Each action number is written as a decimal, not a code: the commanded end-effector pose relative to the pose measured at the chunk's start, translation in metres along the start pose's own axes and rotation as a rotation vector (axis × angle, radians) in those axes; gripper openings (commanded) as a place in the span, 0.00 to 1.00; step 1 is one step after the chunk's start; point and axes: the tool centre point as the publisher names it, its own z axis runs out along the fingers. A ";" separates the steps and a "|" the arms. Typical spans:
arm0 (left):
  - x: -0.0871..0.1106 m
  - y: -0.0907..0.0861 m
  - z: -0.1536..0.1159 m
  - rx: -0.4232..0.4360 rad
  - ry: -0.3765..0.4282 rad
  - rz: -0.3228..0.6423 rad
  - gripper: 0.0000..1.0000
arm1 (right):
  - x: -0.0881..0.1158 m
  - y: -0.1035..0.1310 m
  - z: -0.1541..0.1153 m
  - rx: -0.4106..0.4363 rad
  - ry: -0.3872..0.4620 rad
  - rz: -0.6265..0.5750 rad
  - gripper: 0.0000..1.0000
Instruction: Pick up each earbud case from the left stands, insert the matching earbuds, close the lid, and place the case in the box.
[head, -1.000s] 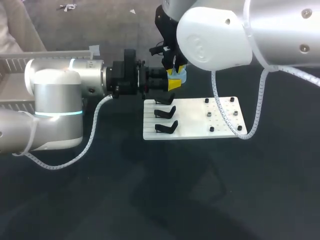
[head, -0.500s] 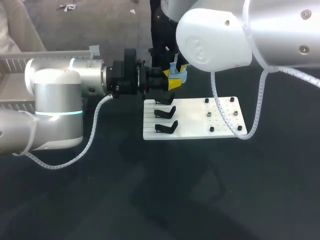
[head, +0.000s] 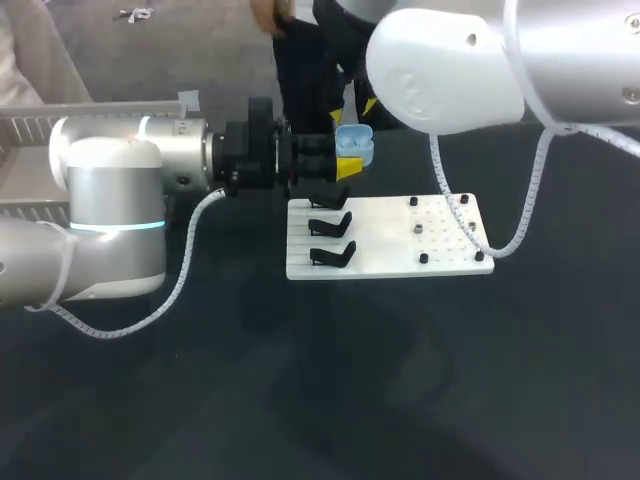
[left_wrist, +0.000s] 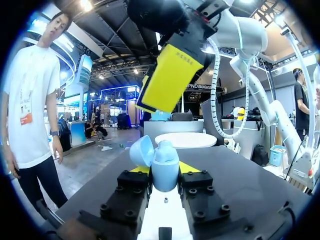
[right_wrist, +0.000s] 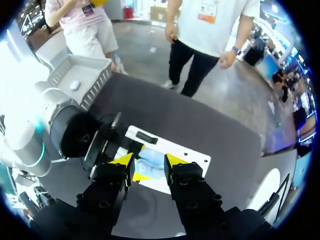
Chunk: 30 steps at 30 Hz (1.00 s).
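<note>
A light blue earbud case (left_wrist: 164, 162) with its lid swung open is clamped between the yellow tips of my left gripper (left_wrist: 164, 174). In the head view the case (head: 354, 143) hangs just behind the white stand board (head: 385, 235), held by the left gripper (head: 345, 160). My right gripper (right_wrist: 150, 159) hovers above the case (right_wrist: 151, 169) with its fingers apart and clear of it. One of the right gripper's yellow fingers (left_wrist: 170, 77) shows over the case in the left wrist view. In the head view the right gripper (head: 357, 110) is mostly hidden by its own arm.
Three black stands (head: 330, 225) line the board's left side, and small dark pegs (head: 424, 258) dot its right side. A grey mesh box (head: 30, 130) sits at the far left, with a small white item (right_wrist: 74, 85) inside it in the right wrist view.
My right gripper has opened, let go of an earbud and risen away from it. The left gripper and the case have stayed in place.
</note>
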 end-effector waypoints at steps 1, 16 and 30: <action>0.001 -0.002 0.000 -0.006 -0.005 0.004 0.00 | -0.011 -0.009 0.008 0.017 -0.025 0.008 0.38; 0.001 -0.002 0.000 -0.006 -0.005 0.004 0.00 | -0.019 -0.034 0.045 0.015 0.030 0.086 0.36; 0.001 -0.002 0.000 -0.006 -0.005 0.004 0.00 | 0.011 -0.029 0.034 0.010 0.031 0.132 0.36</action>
